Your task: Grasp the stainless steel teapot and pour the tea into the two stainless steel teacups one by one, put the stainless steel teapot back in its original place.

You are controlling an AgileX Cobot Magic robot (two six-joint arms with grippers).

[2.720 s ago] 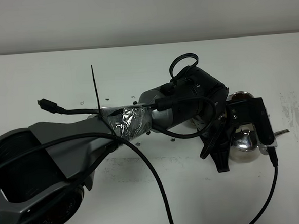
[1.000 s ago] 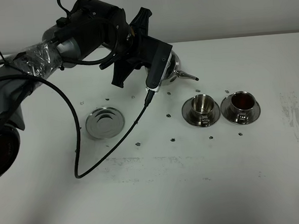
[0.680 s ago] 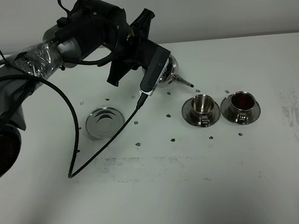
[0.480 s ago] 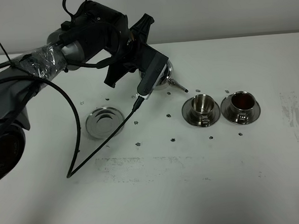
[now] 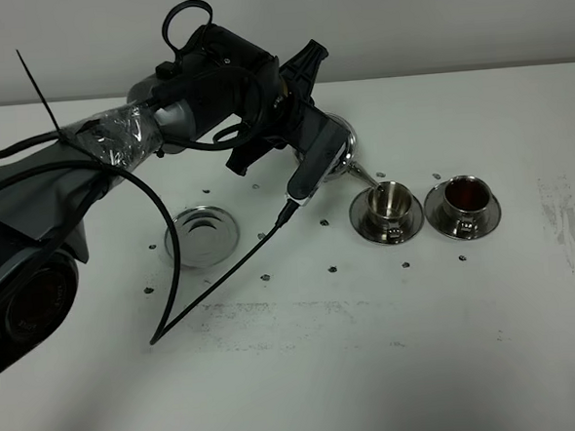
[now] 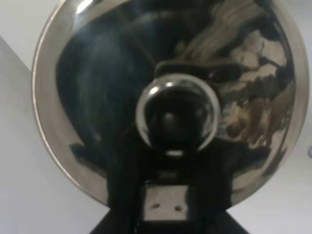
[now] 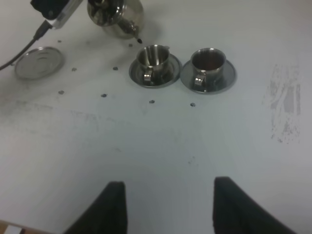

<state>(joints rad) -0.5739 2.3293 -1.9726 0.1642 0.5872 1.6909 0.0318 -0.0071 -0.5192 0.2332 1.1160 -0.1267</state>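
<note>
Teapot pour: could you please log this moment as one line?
left end effector: shut on teapot | teapot: tilted, spout at empty teacup's rim | other teacup: holds tea | disc: bare | right end effector: open

High view overlooks table (image 5: 375, 366); left wrist hugs teapot (image 6: 97, 87); right wrist shares cups (image 7: 152, 57).

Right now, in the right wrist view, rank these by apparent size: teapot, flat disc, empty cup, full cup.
1. teapot, though cropped by the frame edge
2. flat disc
3. empty cup and full cup: they look alike, so not ranked
</note>
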